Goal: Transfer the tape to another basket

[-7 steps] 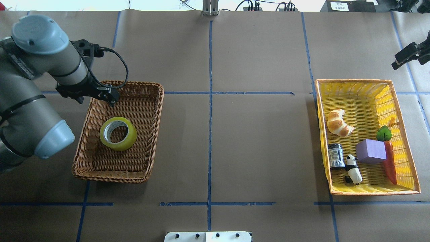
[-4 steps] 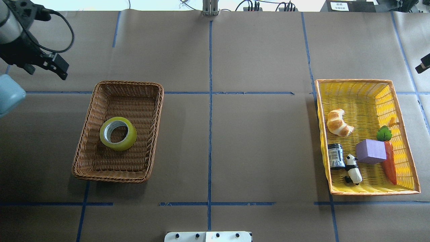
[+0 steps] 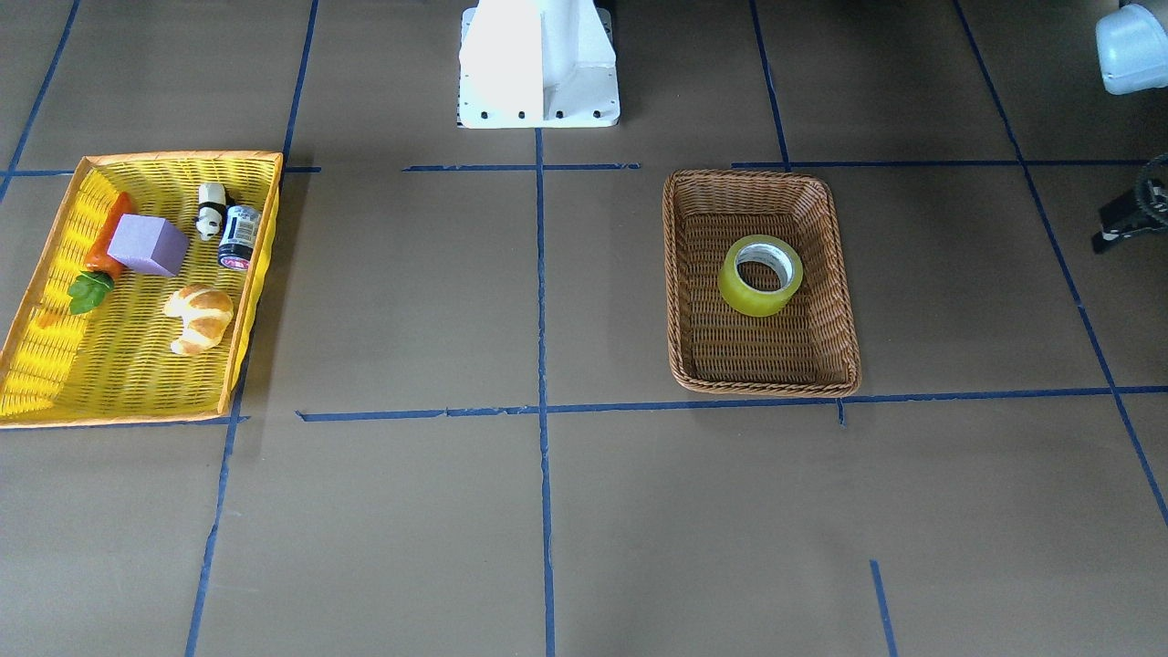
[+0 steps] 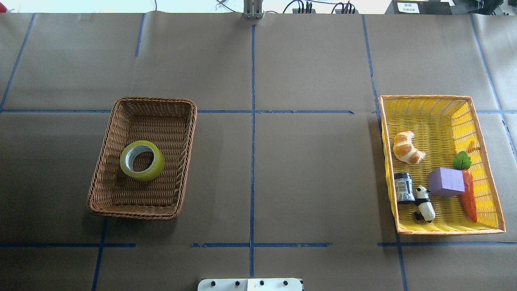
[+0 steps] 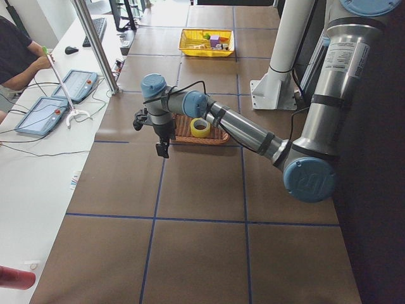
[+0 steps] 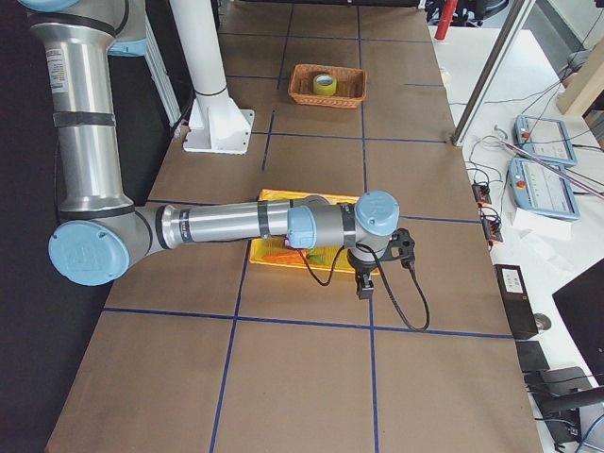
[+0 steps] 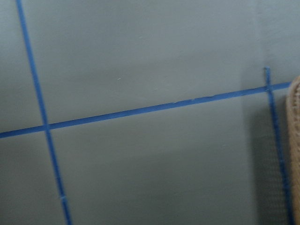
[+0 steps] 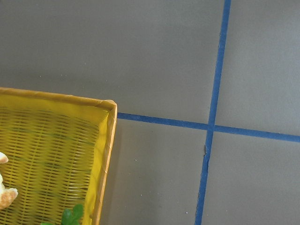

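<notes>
The yellow tape (image 4: 142, 160) lies flat in the brown wicker basket (image 4: 153, 99) on the table's left half, untouched; it also shows in the front view (image 3: 760, 275). Neither arm shows in the overhead view. In the exterior left view my left gripper (image 5: 162, 150) hangs over bare table beside the wicker basket (image 5: 218, 135), on the side away from the table's middle. A black part of it shows at the front view's right edge (image 3: 1124, 222). My right gripper (image 6: 364, 286) hangs over bare table just past the yellow basket (image 6: 272, 195). The left gripper is open; I cannot tell whether the right one is open or shut.
The yellow mesh basket (image 4: 424, 98) on the right holds a croissant (image 4: 407, 148), a purple block (image 4: 446, 182), a carrot (image 4: 469, 198), a panda figure (image 4: 425, 203) and a small dark jar (image 4: 403, 187). The robot's white base (image 3: 538, 59) stands at the near edge.
My left arm has moved from the wicker basket's far left corner out past the overhead view's left edge. My right gripper has left its right edge. The tape has not moved.
</notes>
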You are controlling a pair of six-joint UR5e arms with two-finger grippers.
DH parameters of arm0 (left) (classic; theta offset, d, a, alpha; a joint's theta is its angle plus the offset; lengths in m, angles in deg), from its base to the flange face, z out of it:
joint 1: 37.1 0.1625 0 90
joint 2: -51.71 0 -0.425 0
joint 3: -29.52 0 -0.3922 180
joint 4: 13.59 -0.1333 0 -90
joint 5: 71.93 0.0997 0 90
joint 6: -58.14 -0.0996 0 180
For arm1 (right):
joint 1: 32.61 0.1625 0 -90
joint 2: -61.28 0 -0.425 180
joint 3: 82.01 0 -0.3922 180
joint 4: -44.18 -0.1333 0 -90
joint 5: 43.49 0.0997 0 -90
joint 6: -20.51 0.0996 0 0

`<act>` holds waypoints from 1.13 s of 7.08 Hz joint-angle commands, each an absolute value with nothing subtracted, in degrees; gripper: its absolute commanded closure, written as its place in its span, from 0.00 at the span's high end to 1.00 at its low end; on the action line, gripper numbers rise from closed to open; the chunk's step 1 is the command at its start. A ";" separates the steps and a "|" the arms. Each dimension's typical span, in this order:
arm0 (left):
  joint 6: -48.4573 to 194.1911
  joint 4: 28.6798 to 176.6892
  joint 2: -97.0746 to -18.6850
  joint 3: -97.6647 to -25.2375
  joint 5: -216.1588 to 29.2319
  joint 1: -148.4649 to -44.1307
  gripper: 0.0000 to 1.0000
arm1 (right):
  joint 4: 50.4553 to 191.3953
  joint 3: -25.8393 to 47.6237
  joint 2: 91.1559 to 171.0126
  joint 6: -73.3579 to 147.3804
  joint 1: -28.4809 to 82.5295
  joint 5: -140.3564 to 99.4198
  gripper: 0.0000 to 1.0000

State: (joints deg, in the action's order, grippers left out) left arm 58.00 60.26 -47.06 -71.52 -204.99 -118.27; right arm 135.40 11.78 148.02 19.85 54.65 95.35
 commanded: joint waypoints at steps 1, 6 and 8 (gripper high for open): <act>45.51 63.28 -46.02 -58.52 -208.04 -127.68 1.00 | 135.50 11.68 148.72 19.98 54.84 95.55 1.00; 51.63 72.45 -41.36 -57.40 -203.93 -128.86 1.00 | 135.50 11.68 150.22 19.98 55.28 95.81 1.00; 51.46 72.28 -41.27 -57.06 -203.50 -128.86 1.00 | 135.50 11.76 150.40 19.98 55.63 95.82 1.00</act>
